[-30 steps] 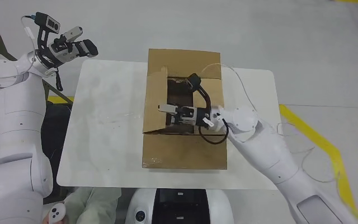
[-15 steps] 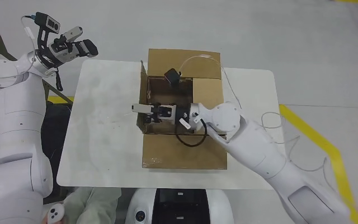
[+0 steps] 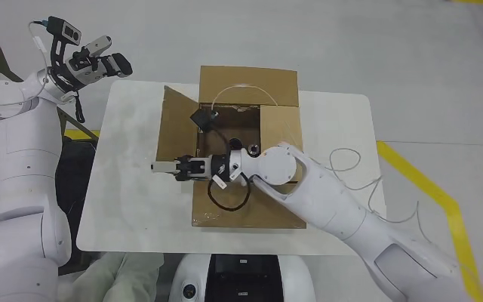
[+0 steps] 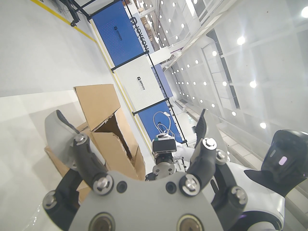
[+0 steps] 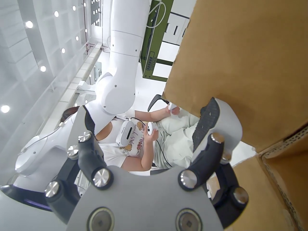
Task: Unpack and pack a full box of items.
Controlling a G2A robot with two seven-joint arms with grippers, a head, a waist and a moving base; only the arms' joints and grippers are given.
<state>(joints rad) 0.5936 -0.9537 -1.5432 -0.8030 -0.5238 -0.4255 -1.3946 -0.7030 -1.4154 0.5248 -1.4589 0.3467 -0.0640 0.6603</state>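
White bench [image 3: 128, 192] on grey floor [image 3: 392, 45] carries the opened box [image 3: 249, 79], centre frame; left end effector [image 3: 113, 54] and right end effector [image 5: 148, 110] gape empty.

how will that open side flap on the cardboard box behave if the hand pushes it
The flap probably swings as one stiff sheet on its crease; it looks flat beside the right hand. Being thin board, it is likely light and may spring back. Its ragged corrugated edge suggests it could tear if forced.
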